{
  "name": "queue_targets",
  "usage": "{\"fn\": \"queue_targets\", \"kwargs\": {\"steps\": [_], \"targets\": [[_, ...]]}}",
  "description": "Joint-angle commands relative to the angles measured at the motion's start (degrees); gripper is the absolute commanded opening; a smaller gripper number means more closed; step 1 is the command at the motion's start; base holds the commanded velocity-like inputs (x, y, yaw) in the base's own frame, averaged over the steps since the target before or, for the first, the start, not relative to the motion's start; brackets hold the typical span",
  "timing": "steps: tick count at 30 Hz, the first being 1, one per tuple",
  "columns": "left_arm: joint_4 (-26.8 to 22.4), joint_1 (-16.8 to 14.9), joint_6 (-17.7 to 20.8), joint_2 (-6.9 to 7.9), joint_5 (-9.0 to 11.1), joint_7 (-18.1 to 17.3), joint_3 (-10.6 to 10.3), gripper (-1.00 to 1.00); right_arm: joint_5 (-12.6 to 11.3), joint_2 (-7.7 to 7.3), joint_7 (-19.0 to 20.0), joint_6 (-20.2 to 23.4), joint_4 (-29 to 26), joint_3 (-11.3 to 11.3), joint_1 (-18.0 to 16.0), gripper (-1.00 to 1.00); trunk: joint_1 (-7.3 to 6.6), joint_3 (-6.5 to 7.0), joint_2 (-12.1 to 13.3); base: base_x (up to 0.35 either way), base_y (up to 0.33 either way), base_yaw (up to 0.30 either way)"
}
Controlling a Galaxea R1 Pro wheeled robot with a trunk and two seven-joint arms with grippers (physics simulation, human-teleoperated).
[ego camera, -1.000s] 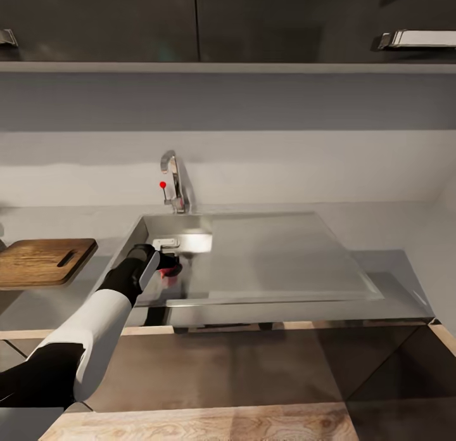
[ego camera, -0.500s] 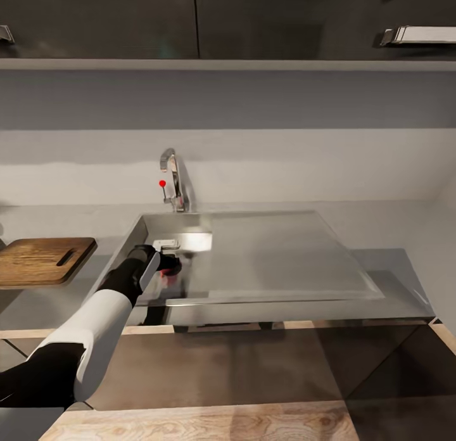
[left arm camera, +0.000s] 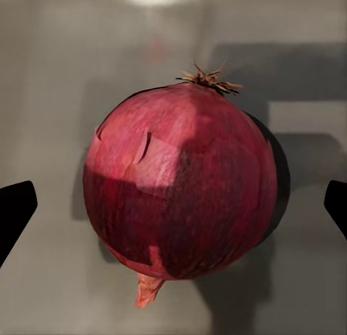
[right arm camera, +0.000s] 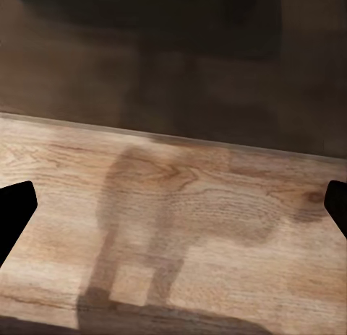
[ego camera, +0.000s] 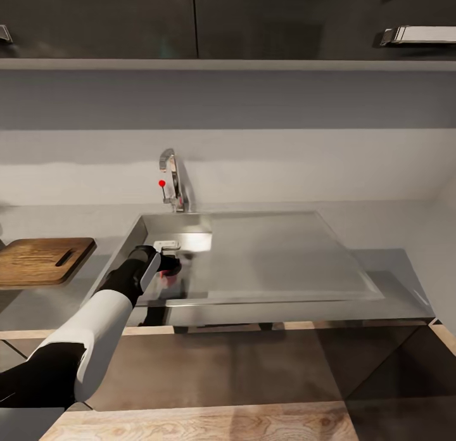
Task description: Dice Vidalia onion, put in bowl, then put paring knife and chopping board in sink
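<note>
Inside sink (ego camera: pixel 266 263), Vidalia onion (left arm camera: pixel 181 183)

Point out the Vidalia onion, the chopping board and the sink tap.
Vidalia onion (left arm camera: pixel 181 183): left wrist view, middle of its red skin.
Chopping board (ego camera: pixel 38 261): head view, bare wooden top.
Sink tap (ego camera: pixel 172 175): head view, chrome neck above the red knob.

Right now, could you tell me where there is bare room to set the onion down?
The chopping board is bare. Free countertop lies right of the sink, whose drainboard is bare too. The basin corner is crowded: left gripper around the Vidalia onion.
</note>
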Motion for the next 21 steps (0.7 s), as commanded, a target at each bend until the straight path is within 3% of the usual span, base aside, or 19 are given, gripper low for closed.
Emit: {"fn": "queue_targets", "kwargs": {"steps": [1,21], "targets": [[-0.07,-0.02,0.24,0.00,0.39,0.37,-0.07,1.00,0.56,0.00,-0.62,-0.04,0.04,0.13,-0.04,1.00,0.00,-0.05,-0.03,0.000,0.000,0.000],[0.02,-0.02,0.24,-0.01,0.38,0.37,-0.07,1.00,0.56,0.00,-0.62,-0.04,0.05,0.15,-0.02,1.00,0.00,-0.05,-0.03,0.051,0.000,0.000]]}}
